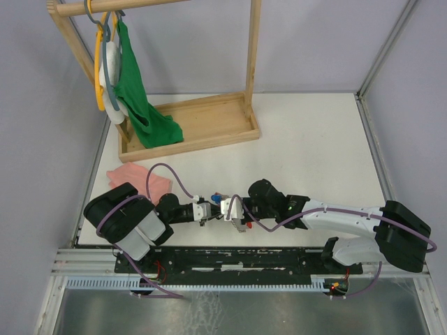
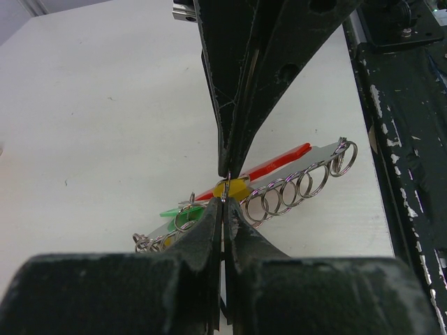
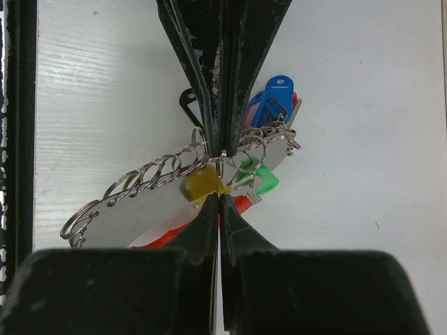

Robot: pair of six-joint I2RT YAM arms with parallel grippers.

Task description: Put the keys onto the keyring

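Seemingly in the threading step, with left claw and right claw both clenched tip to tip at the keyring, near the 6 o'clock edge of the bench, yellow key touching the tips, green key at their 12 o'clock, exact hold too small to tell; next probably calls for easing the yellow key along the ring without loosening either pinch

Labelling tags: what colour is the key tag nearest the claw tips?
Yellow tag; right wrist view shows it best.

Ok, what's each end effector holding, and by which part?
Left end effector and right end effector both look shut on one small wire ring beside the yellow tag, pinching opposite edges.
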